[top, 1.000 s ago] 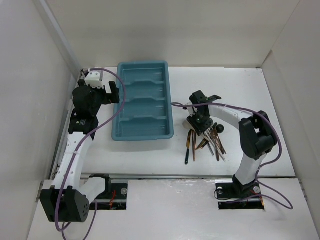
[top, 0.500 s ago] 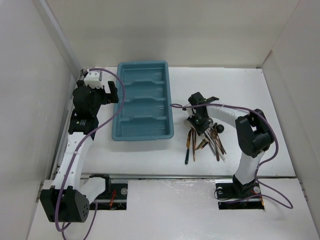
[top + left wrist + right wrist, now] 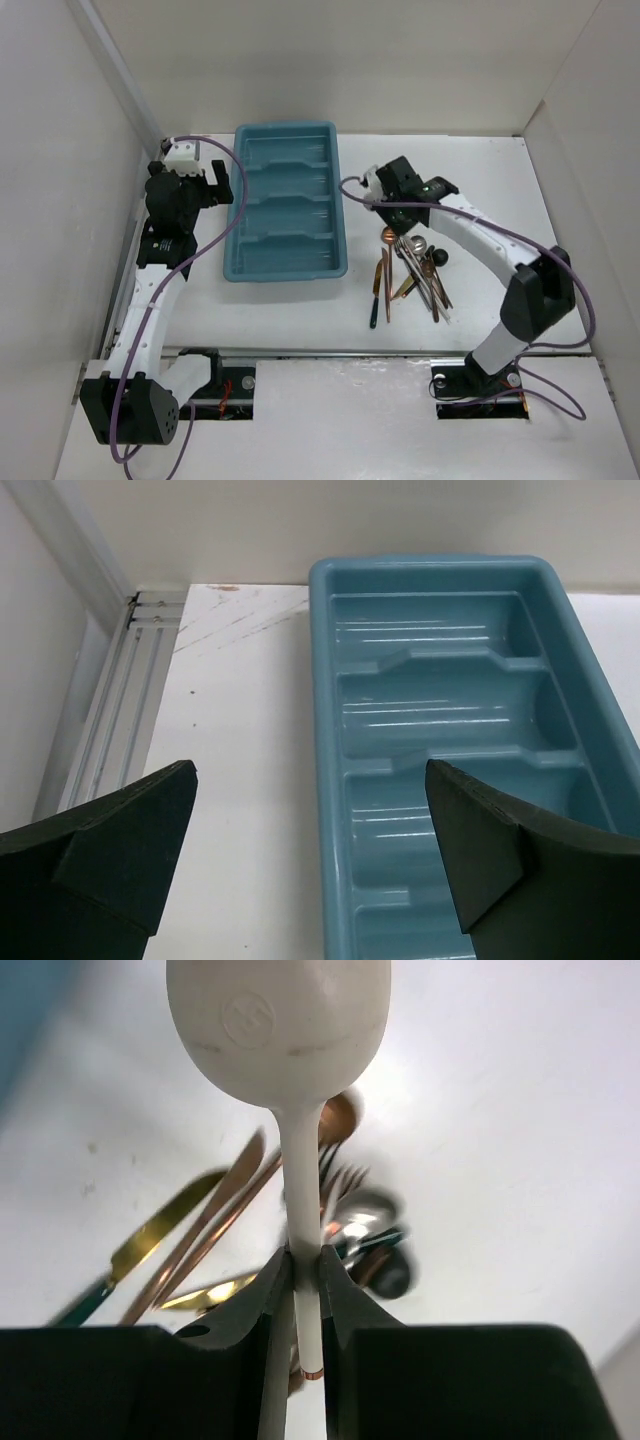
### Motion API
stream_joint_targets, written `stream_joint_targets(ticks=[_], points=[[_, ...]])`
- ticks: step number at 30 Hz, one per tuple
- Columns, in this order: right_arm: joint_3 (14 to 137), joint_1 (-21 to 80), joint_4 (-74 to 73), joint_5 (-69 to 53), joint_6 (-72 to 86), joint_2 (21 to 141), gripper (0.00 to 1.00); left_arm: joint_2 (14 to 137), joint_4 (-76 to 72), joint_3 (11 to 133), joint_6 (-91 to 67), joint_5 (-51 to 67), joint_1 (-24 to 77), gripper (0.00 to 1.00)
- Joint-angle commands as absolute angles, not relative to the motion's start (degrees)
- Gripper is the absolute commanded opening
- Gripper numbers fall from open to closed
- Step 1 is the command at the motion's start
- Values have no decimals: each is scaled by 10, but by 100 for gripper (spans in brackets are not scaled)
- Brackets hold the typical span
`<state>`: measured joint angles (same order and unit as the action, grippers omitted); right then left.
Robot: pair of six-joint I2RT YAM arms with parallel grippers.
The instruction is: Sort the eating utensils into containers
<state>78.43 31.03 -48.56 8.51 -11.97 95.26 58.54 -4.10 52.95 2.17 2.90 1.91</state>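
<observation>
Right pincer grips a white plastic spoon above the table.
We see its jaws closed tight on the spoon's thin handle, with the bowl pointing away from the wrist. The spoon is held over the heap of copper, gold, silver and black cutlery. The heap lies on the white table, just right of the teal-blue plastic cutlery tray. The left pincer hangs spread wide at the tray's left rim, holding nothing.

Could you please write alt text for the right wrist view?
The right gripper is shut on the handle of a white spoon, its bowl filling the top of the frame. Beneath lies a blurred pile of copper, gold and silver utensils on the white table.
</observation>
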Motion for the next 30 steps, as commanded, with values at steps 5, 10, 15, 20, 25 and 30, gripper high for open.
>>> stream_joint_targets(ticks=[5, 10, 15, 20, 25, 30], points=[[993, 465, -419, 150, -256, 1010, 0, 584, -38, 550, -58, -97, 23, 94], [1037, 526, -400, 116, -321, 1113, 0, 584, 18, 575, -105, -190, 23, 91], [1008, 546, -353, 9, -321, 1119, 14, 578, 51, 569, -138, -231, 23, 88], [990, 552, -340, -5, -316, 1102, 64, 578, 73, 549, -154, -206, 23, 87], [937, 507, -310, 17, -216, 999, 79, 649, 89, 529, -79, -54, 23, 80], [801, 341, -298, -33, -4, 911, 53, 704, 129, 517, -61, -6, 23, 71]])
